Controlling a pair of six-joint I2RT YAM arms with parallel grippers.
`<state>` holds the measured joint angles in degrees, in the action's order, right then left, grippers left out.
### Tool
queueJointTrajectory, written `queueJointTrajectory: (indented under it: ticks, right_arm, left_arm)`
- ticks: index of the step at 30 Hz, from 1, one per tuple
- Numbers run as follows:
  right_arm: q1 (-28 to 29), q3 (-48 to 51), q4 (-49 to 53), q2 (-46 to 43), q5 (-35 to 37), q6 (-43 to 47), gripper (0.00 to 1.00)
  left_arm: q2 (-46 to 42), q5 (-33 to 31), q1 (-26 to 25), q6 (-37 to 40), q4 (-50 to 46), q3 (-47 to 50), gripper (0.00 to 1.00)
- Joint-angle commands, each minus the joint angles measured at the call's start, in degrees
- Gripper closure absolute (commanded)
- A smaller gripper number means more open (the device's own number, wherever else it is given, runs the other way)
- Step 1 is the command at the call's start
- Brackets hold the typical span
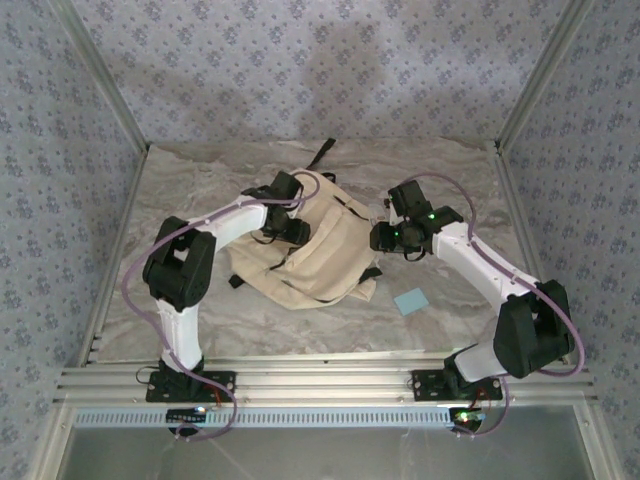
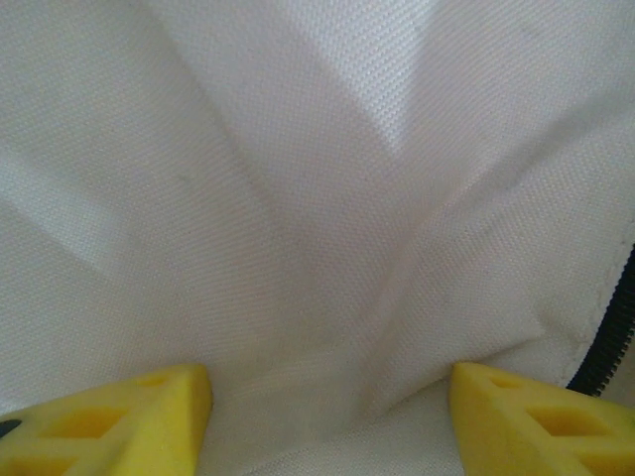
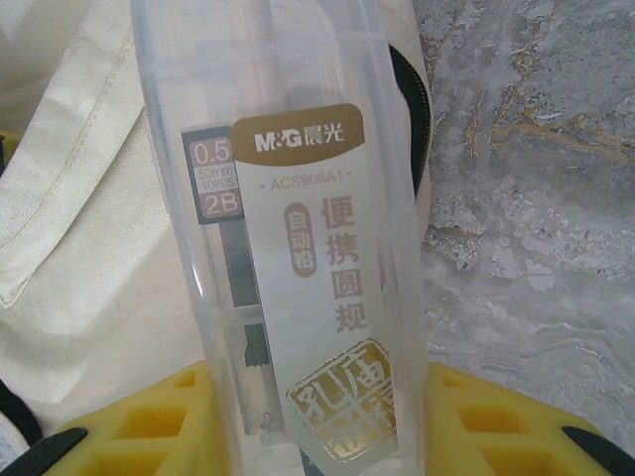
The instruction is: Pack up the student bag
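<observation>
Fingertips only of left gripper (image 2: 329,387), spread apart against blank folds of student bag (image 1: 330,255) mid-table (image 1: 450,170); zipper (image 2: 613,332) cut off at edge. Right gripper (image 3: 317,382) clamped on clear case (image 3: 298,198), top out of frame, just beside bag.

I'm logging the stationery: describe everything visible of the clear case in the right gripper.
The clear case is a tall see-through plastic box with a white-and-gold label reading M&G plus Chinese characters; a grey tag inside reads 0.5 and 2B. The right gripper clamps its near end between yellow fingers. It points out beside the cream student bag, over the marbled table.
</observation>
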<state>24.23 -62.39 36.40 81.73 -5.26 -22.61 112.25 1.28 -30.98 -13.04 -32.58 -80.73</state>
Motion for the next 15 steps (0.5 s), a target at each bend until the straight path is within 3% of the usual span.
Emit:
queueJointTrajectory:
  ticks: [1, 3, 5, 15]
  right_arm:
    - [-0.41, 0.12, -0.23, -0.56, -0.45, 0.07, 0.66]
    - [-0.33, -0.23, -0.62, -0.57, -0.45, 0.07, 0.66]
    - [-0.26, -0.74, -0.81, -0.56, -0.78, -0.07, 0.66]
    - [1.54, -3.41, -3.77, 1.02, -5.23, -1.51, 0.67]
  left_arm:
    - [4.24, 0.17, -1.20, -0.86, -3.38, 1.90, 0.46]
    - [4.40, -0.90, -1.45, -1.00, -3.30, 1.65, 0.76]
    - [3.35, -1.02, -1.36, -1.32, -3.07, 1.20, 1.00]
    - [-11.24, 7.46, 1.91, -6.87, -1.69, -1.45, 1.00]
